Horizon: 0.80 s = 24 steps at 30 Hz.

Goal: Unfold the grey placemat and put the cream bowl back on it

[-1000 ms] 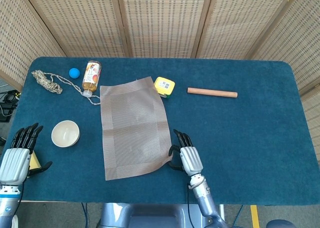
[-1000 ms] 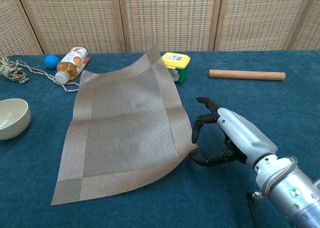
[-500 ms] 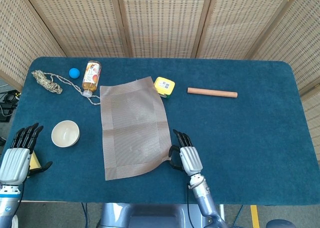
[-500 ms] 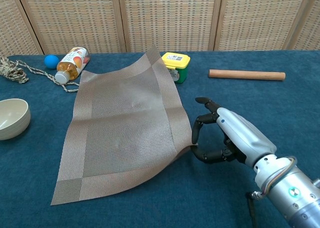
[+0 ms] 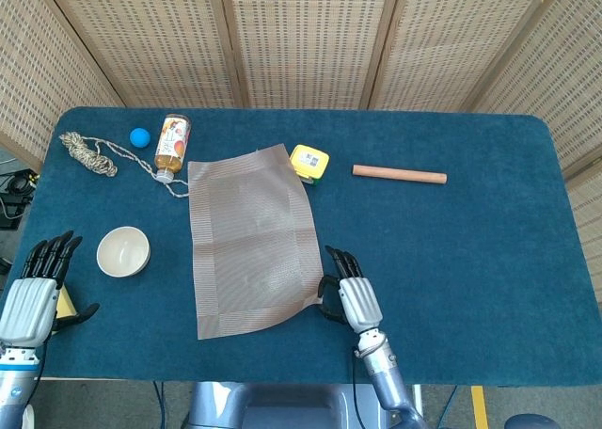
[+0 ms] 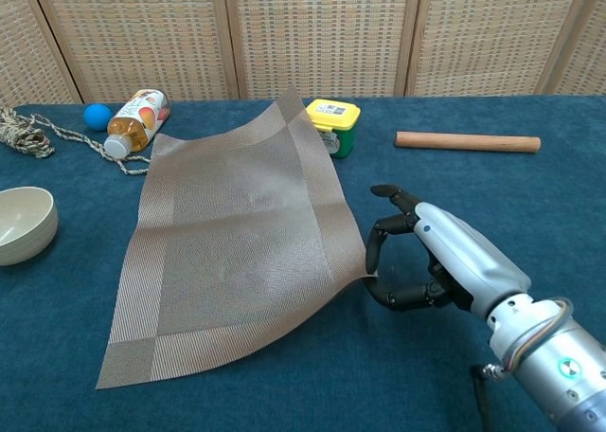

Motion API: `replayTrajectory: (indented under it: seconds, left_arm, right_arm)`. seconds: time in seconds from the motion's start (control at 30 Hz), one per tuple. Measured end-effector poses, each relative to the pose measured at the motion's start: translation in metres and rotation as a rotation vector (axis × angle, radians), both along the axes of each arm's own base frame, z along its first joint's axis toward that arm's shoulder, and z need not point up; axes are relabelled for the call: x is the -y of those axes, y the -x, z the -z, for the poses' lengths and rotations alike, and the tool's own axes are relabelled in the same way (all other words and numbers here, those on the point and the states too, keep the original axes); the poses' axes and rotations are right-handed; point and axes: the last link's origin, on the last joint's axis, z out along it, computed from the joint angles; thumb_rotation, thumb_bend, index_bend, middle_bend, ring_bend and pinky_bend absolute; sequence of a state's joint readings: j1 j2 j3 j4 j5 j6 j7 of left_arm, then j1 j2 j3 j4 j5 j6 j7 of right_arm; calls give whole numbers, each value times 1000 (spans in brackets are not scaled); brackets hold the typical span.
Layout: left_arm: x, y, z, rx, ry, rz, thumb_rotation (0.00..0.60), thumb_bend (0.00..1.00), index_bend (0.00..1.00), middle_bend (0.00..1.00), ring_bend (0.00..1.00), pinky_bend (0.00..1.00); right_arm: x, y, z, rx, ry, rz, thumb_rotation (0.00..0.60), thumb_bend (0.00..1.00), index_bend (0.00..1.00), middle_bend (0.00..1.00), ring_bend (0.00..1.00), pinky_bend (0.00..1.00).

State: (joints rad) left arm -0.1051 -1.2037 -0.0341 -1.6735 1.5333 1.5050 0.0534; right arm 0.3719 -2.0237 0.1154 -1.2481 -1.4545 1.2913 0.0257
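Right hand (image 6: 431, 261) pinches placemat (image 6: 237, 233) corner; thin, floppy. Bowl (image 6: 24, 224) left of it: rigid, grab rim.

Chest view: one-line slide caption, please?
Right hand pinches the near corner of the unfolded grey woven placemat; cream bowl waits left.

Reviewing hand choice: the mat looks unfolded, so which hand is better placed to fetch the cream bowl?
Left, probably. The left hand lies open beside the cream bowl; the right hand is at the grey placemat's near corner.
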Motion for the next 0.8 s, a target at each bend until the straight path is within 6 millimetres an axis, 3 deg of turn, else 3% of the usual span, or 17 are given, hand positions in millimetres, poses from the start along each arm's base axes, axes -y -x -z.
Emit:
replayTrajectory:
  seconds: [0.3,0.57,0.8]
  left_arm:
    - [2,-3,-1,-4,-7,13,600,17,0,0,0,0]
    - [7,-8,-1,-3,-14,32,600,16,0,0,0,0]
    - [8,-8,-2,1,-15,36,600,16,0,0,0,0]
  right_arm:
    - [-22,10,-27,4,44,-15,600,589,733,129,0,0]
    - [-41,33,-63,-31,107,-29,600,587,738,131,0,0]
    - [-40,60,-97,-105,171,-13,600,587,742,132,0,0]
